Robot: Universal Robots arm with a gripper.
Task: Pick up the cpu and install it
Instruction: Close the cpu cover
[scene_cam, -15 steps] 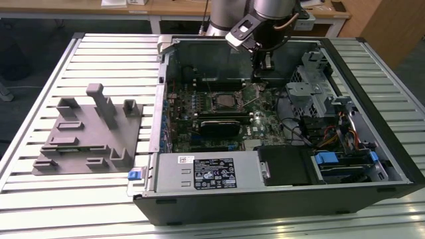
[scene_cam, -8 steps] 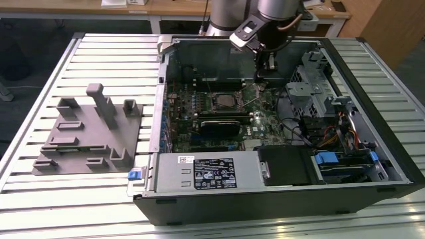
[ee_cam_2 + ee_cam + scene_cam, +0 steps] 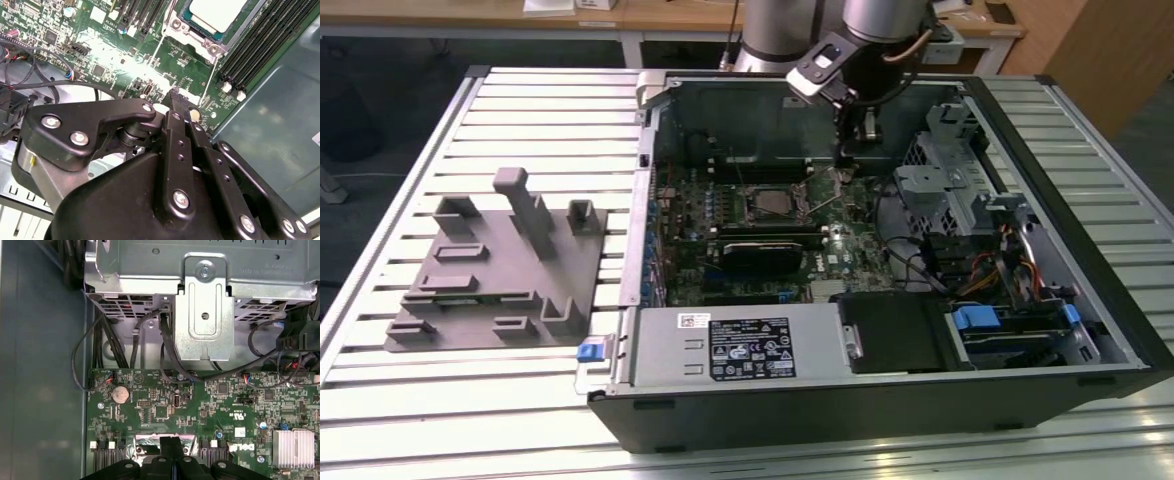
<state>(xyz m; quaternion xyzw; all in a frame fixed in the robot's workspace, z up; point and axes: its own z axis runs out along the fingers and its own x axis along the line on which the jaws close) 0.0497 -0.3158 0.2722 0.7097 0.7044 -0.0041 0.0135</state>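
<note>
One arm (image 3: 887,25) points straight down, and its gripper (image 3: 843,172) (image 3: 176,96) (image 3: 170,444), squeezed closed with nothing in it, hangs near the cpu (image 3: 771,203) (image 3: 217,12).

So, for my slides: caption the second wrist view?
Shut gripper above the motherboard, near the socket holding the cpu.

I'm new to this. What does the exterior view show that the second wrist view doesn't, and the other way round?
Exterior view: the whole open computer case on a slatted table, with a grey moulded fixture beside it. Second wrist view: the gripper up close, its fingers shut together over the motherboard. Both: the cpu lying in its socket on the motherboard, with the gripper nearby.
</note>
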